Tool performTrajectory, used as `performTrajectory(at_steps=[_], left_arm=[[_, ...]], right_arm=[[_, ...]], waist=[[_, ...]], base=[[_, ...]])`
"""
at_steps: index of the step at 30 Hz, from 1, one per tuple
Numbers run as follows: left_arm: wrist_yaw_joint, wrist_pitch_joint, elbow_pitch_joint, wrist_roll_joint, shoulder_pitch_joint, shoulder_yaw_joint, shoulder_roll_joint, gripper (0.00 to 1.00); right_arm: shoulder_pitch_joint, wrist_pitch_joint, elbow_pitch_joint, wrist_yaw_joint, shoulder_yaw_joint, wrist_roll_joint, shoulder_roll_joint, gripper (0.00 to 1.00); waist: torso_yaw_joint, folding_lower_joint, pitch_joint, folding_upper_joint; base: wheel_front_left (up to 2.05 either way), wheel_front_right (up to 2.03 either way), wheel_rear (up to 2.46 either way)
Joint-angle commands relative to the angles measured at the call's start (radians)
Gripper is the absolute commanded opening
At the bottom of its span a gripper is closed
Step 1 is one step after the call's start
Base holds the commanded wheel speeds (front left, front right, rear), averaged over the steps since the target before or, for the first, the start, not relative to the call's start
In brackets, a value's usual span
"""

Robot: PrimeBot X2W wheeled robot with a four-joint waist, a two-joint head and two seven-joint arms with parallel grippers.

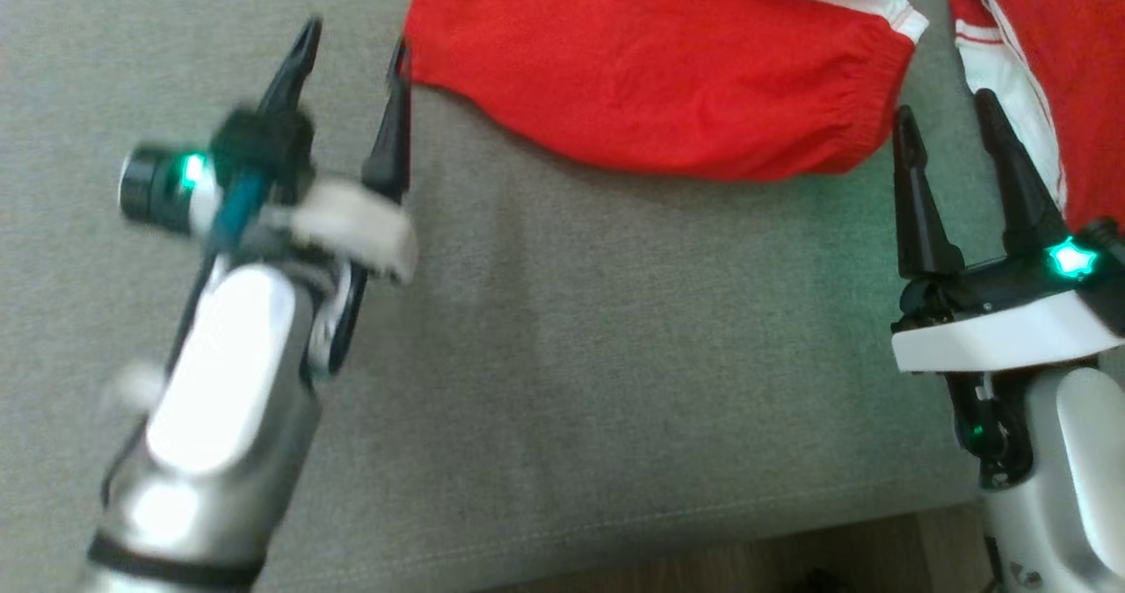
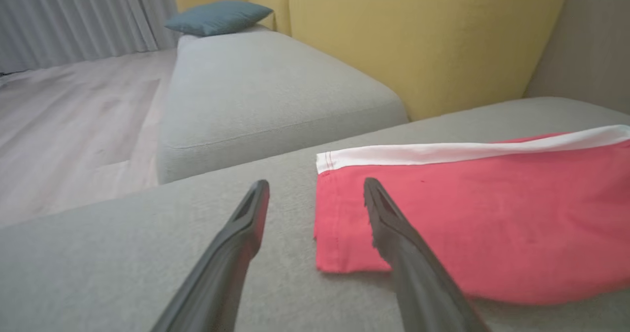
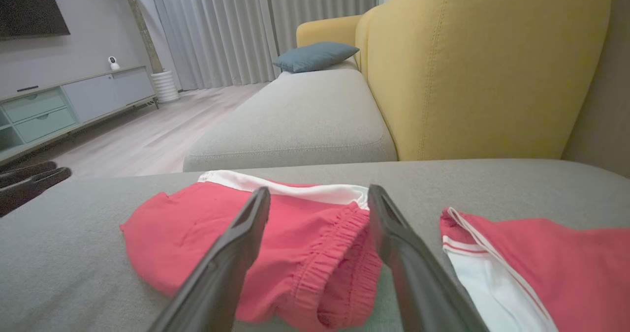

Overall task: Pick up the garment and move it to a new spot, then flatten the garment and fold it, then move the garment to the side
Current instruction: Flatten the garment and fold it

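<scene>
The garment (image 1: 668,75), red shorts with a white side stripe and an elastic waistband, lies folded on the grey sofa seat (image 1: 562,356) at the top middle of the head view. My left gripper (image 1: 352,57) stands open and empty at the garment's left end, its right finger close to the hem. In the left wrist view the left gripper (image 2: 315,184) straddles the near corner of the garment (image 2: 467,224). My right gripper (image 1: 945,105) is open and empty just off the waistband end. The right wrist view has the right gripper (image 3: 320,190) over the waistband of the garment (image 3: 197,233).
A second red and white garment (image 1: 1055,75) lies on the seat to the right of my right gripper, seen also as the second garment (image 3: 541,263). A yellow backrest (image 3: 482,66) rises behind. The seat's front edge (image 1: 703,531) drops to wooden floor. A blue pillow (image 2: 219,17) lies on the far seat.
</scene>
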Motion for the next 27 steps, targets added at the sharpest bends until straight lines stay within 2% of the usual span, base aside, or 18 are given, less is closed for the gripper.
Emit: performTrajectory(at_steps=[1,5,8,13,17,18,19,20,27], left_arm=[[-0.018,0.024,0.003,-0.005,-0.057,0.021,0.01,1.0],[-0.093,0.136,0.183,-0.039,-0.195,0.003,0.0,1.0],[-0.125,0.211,0.313,-0.064,-0.267,0.001,-0.011,1.0],[-0.148,0.303,0.501,-0.082,-0.351,0.001,-0.008,1.0],[-0.153,0.345,0.587,-0.069,-0.395,-0.024,-0.015,1.0],[-0.153,0.351,0.6,-0.061,-0.402,-0.033,-0.017,0.79],[-0.153,0.355,0.61,-0.056,-0.407,-0.041,-0.019,0.11],[-0.153,0.352,0.616,-0.051,-0.411,-0.048,-0.021,0.0],[-0.13,0.279,0.576,-0.058,-0.351,-0.05,-0.016,0.0]], right_arm=[[-0.015,0.0,-0.034,-0.001,0.021,0.008,0.005,1.0],[-0.029,-0.009,-0.02,-0.001,0.035,0.02,0.012,1.0],[-0.032,-0.018,-0.008,-0.001,0.041,0.029,0.019,1.0],[-0.034,-0.028,0.011,-0.001,0.044,0.043,0.027,1.0],[-0.035,-0.032,0.024,-0.001,0.046,0.054,0.03,1.0],[-0.035,-0.033,0.026,-0.001,0.046,0.057,0.03,1.0],[-0.035,-0.034,0.028,-0.001,0.045,0.059,0.03,1.0],[-0.035,-0.035,0.03,-0.001,0.045,0.06,0.03,1.0],[-0.018,-0.029,0.039,-0.001,0.039,0.066,0.031,1.0]], waist=[[-0.017,0.0,0.016,-0.0001],[-0.052,0.0,0.035,-0.0001],[-0.075,0.0,0.043,-0.0001],[-0.101,0.0,0.049,-0.0001],[-0.108,0.0,0.048,-0.0001],[-0.108,0.0,0.047,-0.0001],[-0.108,0.0,0.046,-0.0001],[-0.107,0.0,0.044,-0.0001],[-0.094,0.0,0.009,-0.0001]], base=[[0.0,0.0,0.0],[0.0,0.0,0.0],[0.0,0.0,0.0],[0.0,0.0,0.0],[0.0,0.0,0.0],[0.0,0.0,0.0],[0.0,0.0,0.0],[0.0,0.0,0.0],[0.0,0.0,0.0]])
